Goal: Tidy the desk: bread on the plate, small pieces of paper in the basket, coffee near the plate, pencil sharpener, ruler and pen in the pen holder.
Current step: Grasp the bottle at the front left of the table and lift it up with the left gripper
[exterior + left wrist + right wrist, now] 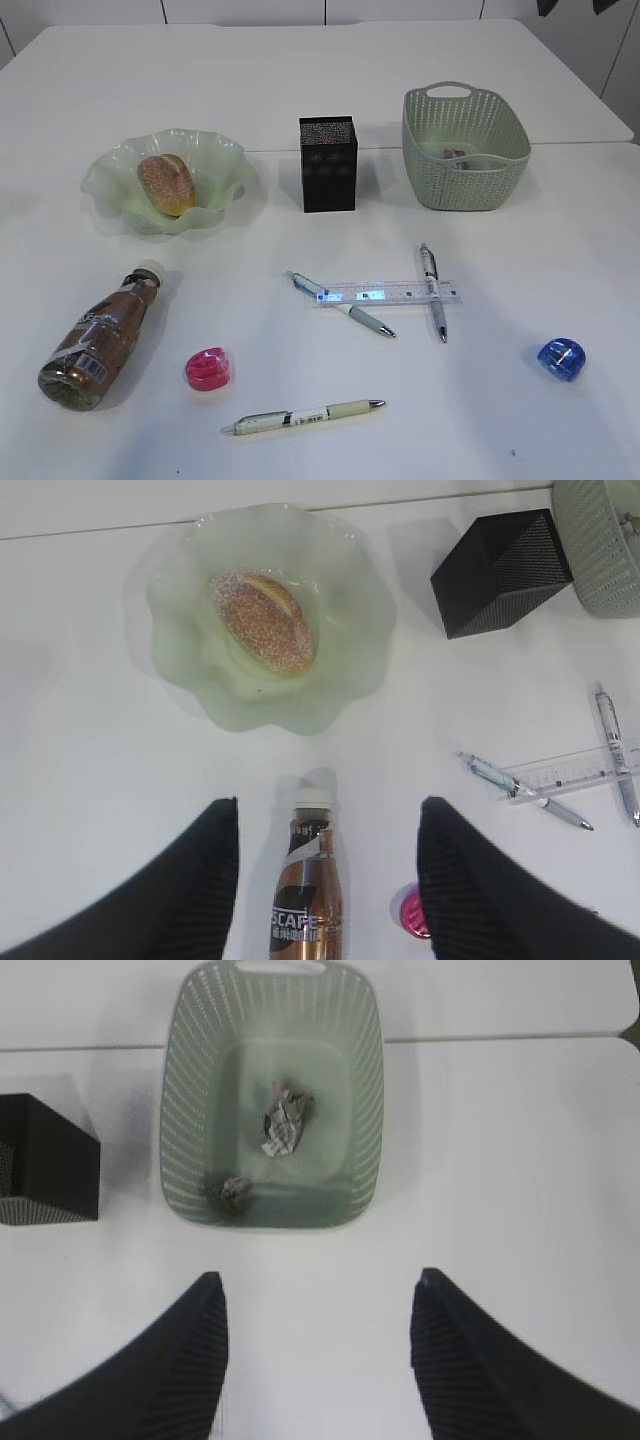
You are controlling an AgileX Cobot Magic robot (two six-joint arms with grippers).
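Observation:
The bread (166,183) lies on the wavy green plate (110,185). A coffee bottle (100,337) lies on its side at the front left. A pink sharpener (208,368) and a blue sharpener (561,359) sit on the table. A clear ruler (390,294) lies across two pens (340,304) (433,290); a third pen (302,416) lies in front. The black pen holder (328,163) stands mid-table. The green basket (505,175) holds crumpled paper bits (285,1125). My left gripper (328,825) is open above the bottle (310,895). My right gripper (318,1295) is open over bare table in front of the basket (195,1090).
The table's far edge and a seam to a second white table run behind the basket. Only my right gripper's fingertips show in the exterior view.

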